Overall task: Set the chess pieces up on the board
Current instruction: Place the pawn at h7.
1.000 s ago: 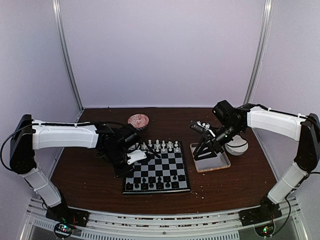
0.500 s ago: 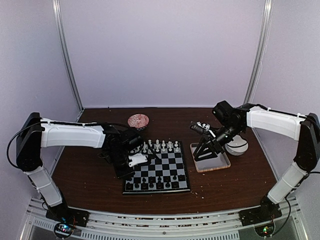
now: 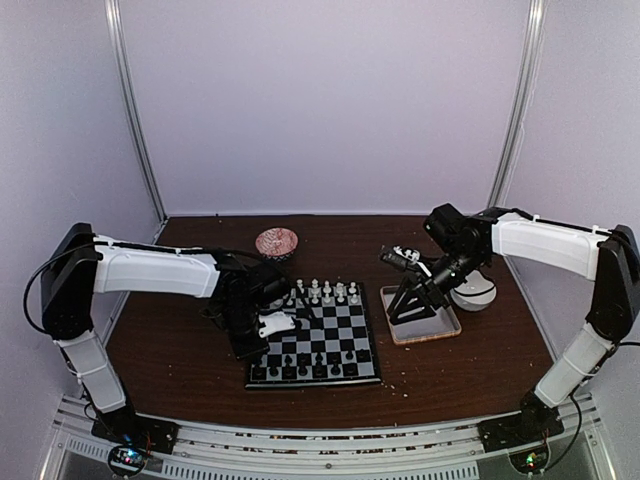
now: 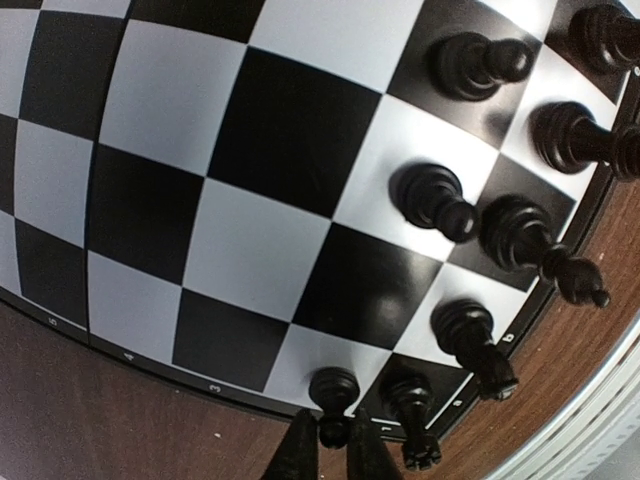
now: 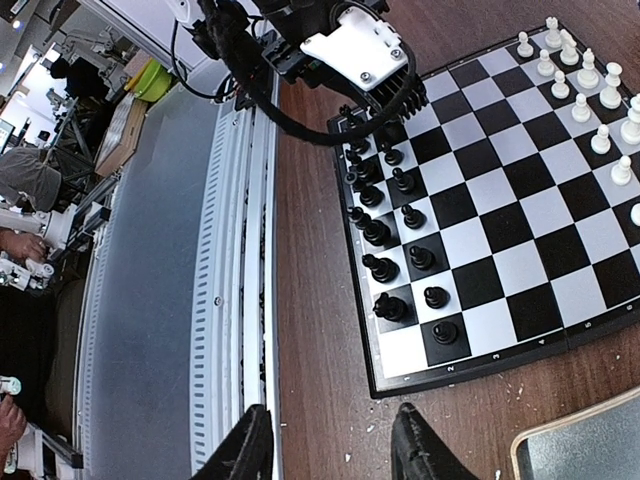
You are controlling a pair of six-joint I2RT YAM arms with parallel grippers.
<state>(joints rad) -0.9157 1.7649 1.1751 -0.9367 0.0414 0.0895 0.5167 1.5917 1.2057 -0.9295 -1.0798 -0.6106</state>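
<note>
— Top view?
— The left gripper (image 3: 255, 347) is low over the near-left corner of the board (image 3: 335, 325). The right gripper (image 3: 405, 312) is above the tray (image 3: 425, 335).
— Left wrist?
— Its fingertips (image 4: 300, 455) narrowly flank the head of 1 black pawn (image 4: 333, 385) on an edge square. Gripping or not, can't tell.
— Right wrist?
— Jaws partly open, empty, over the table (image 5: 310, 300) by the board.

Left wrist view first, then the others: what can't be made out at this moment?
- Left wrist: left end effector cut off by the bottom edge; whether it grips the small black pawn is unclear.
- Top external: right end effector covers the wooden-rimmed grey tray; contents hidden.
- Top external: tiny white chess pieces too small to tell types.
</note>
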